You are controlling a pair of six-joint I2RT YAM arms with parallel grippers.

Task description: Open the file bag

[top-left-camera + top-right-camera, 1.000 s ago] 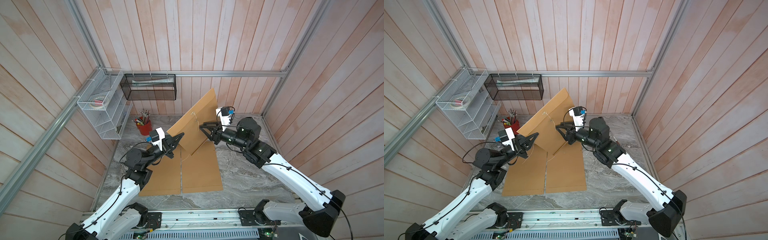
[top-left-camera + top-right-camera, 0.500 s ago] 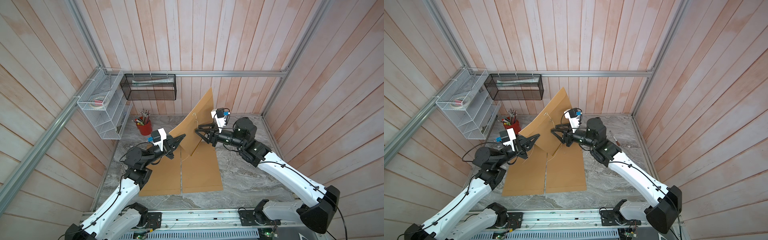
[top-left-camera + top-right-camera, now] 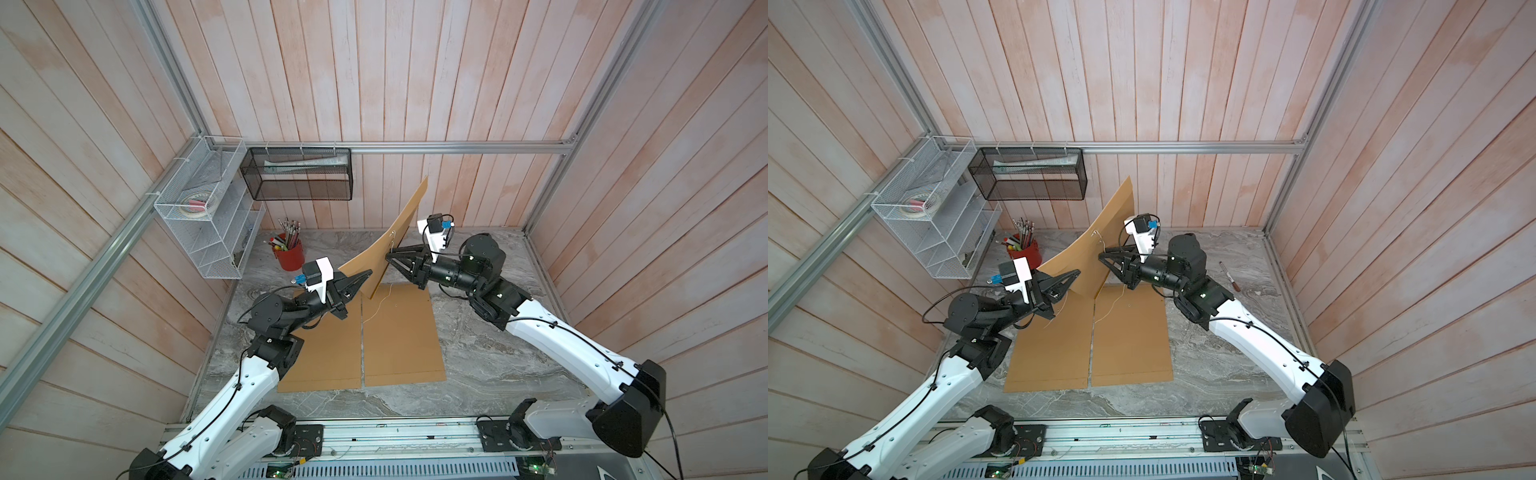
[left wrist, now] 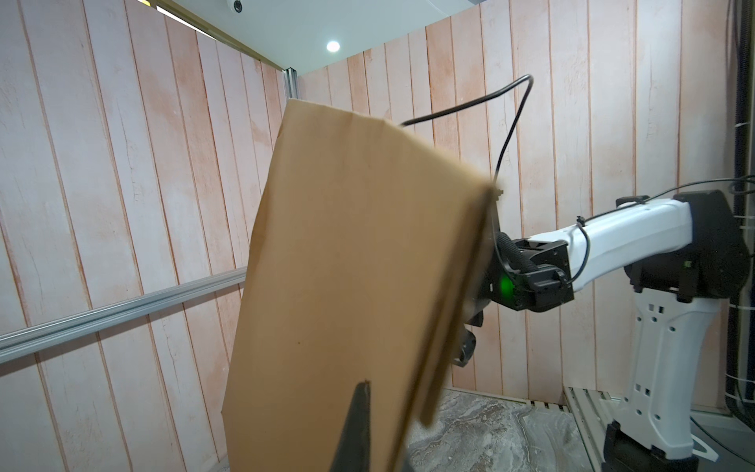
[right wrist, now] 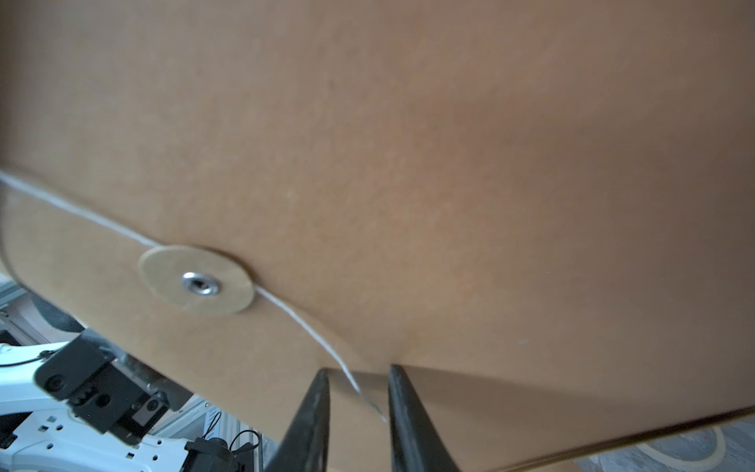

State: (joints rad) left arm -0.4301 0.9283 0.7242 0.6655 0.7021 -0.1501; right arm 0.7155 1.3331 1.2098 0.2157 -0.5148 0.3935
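Raised file bag (image 3: 1088, 249), left-clamped.
Left gripper (image 3: 1077, 273) pinches the bag's edge; right gripper (image 5: 357, 372) rests against it, fingers slightly apart, white string (image 5: 302, 323) running between them.

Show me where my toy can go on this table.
Bare table lies along the front, between the flat envelopes and the rail, and at the back right near the pen. Crowded: the middle, with the left arm, right arm and raised envelope.
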